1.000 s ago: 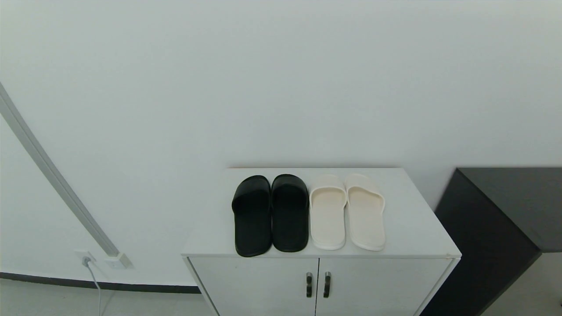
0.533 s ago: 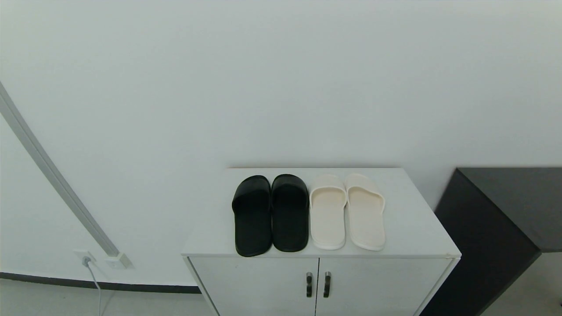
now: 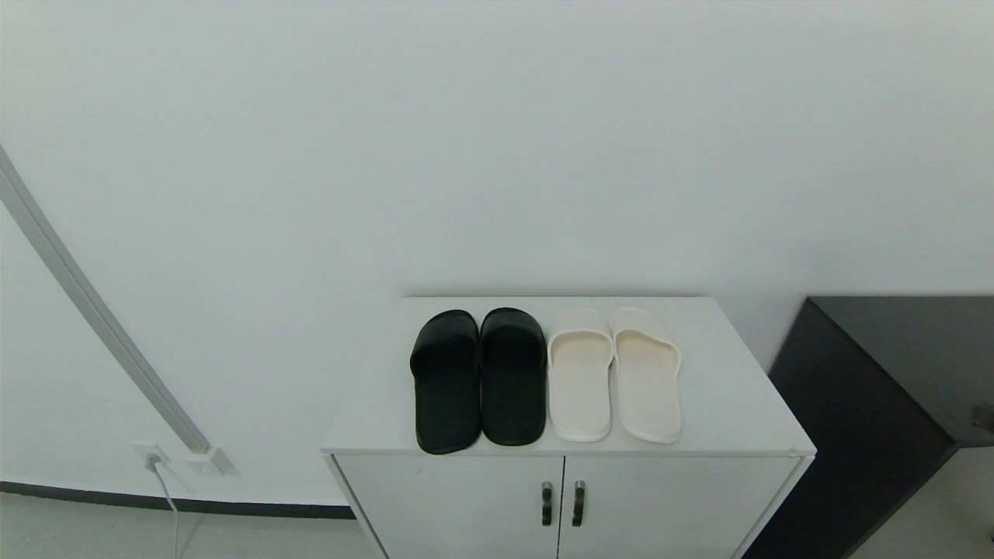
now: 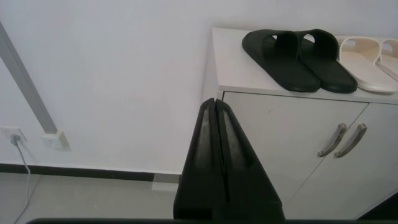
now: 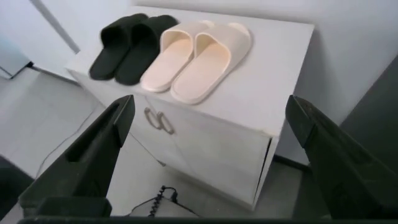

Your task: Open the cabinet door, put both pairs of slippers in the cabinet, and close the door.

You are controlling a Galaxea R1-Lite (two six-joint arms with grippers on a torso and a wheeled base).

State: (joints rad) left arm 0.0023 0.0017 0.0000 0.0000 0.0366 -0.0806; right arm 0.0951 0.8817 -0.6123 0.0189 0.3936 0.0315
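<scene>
Detect no shift since earlier frames in black slippers and white slippers, side by side along front edge of cabinet top. Note shut doors. Read left claw as pressed together, right claw as spread, both short of handles. Treat task as unstarted.

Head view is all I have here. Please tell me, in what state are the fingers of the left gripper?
Observer: The left gripper has its fingers pressed together with nothing between them. It points towards the left front corner of the cabinet, slightly above the level of the top.
Operator: Thank you. And the right gripper?
Observer: The right gripper is open, with its fingers wide apart. It is above the level of the cabinet top, near the right front corner, looking down on the white slippers.
</scene>
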